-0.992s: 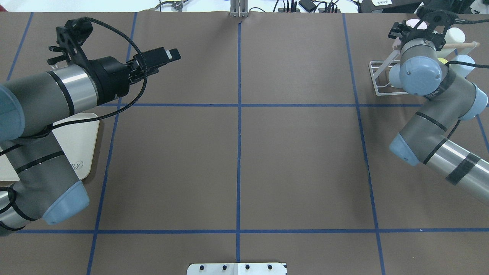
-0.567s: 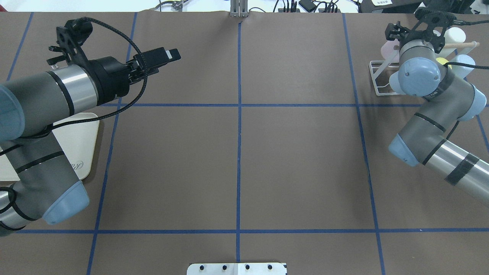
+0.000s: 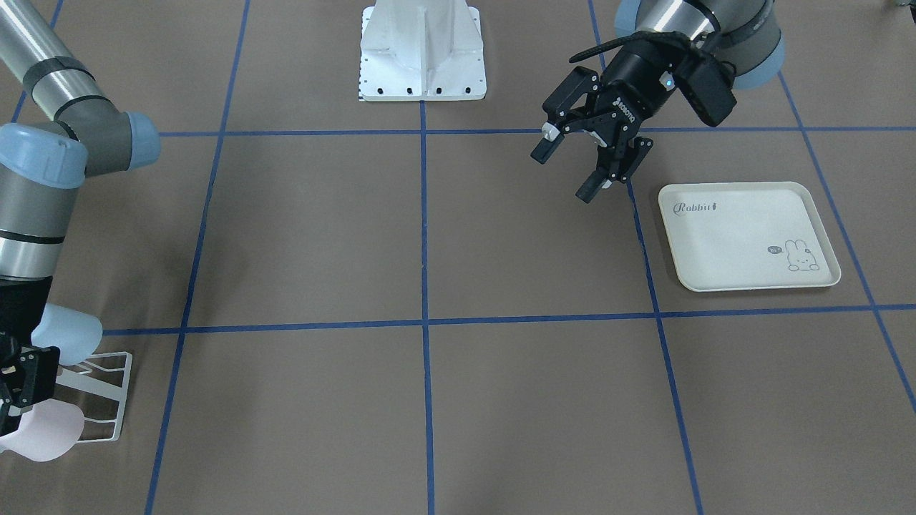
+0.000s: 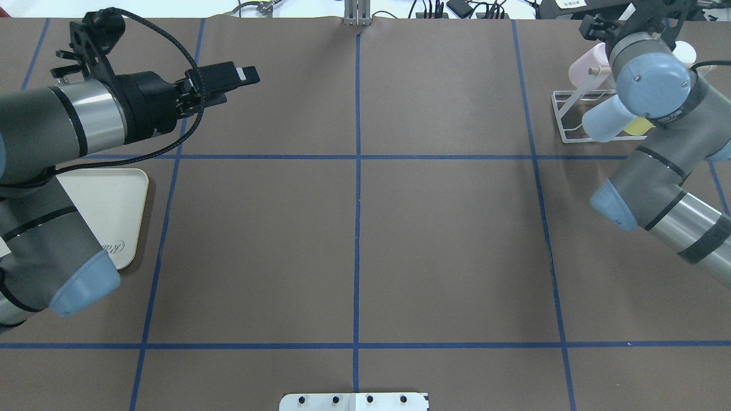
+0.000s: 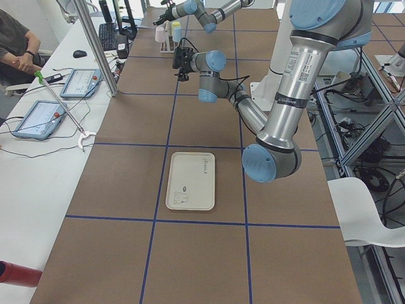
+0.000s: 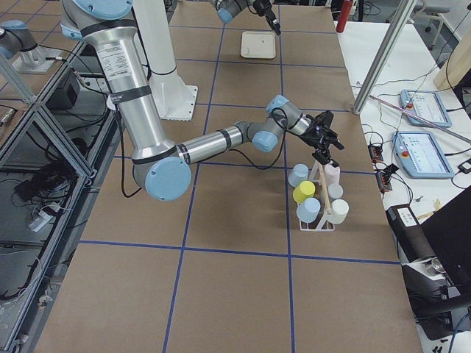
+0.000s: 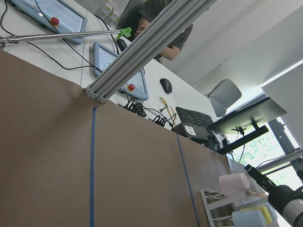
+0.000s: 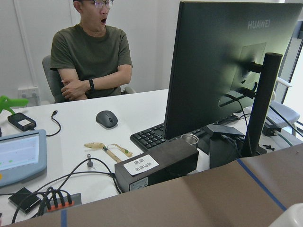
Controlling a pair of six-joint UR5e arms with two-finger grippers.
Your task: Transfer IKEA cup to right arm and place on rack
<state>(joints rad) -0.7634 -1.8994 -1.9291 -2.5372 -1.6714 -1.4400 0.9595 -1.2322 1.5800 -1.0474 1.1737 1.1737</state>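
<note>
- The left jaws are spread wide and empty above the desk, near the tray.
- The pink cup sits tilted on a prong at one end of the rack, which also carries a yellow cup and blue cups.
- The right jaws hang just beside the pink cup, over the rack; they are wide apart.

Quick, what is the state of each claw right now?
Left claw: open, empty.
Right claw: open, empty, at the rack.
</note>
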